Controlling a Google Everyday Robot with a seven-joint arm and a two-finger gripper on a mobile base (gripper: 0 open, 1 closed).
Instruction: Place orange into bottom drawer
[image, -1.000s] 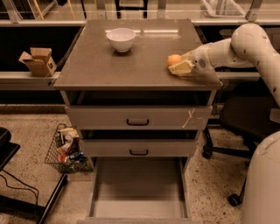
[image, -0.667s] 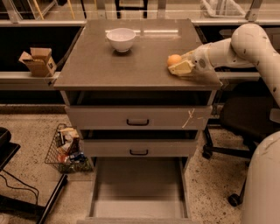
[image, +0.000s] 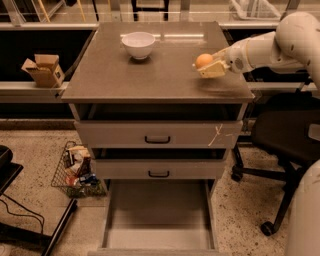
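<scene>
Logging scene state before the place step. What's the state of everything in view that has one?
gripper: shut on the orange, above the cabinet top, right side
orange: held, off the surface
bottom drawer: pulled open
middle drawer: shut
top drawer: shut
white bowl: upright
cardboard box: flaps open

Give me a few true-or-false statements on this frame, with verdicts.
1. The bottom drawer is open. True.
2. The orange lies in the bowl. False: the gripper holds it over the right side of the cabinet top.
3. The bowl stands on the floor. False: it stands on the cabinet top, near the back.
4. A wire basket sits on the floor left of the cabinet. True.
</scene>
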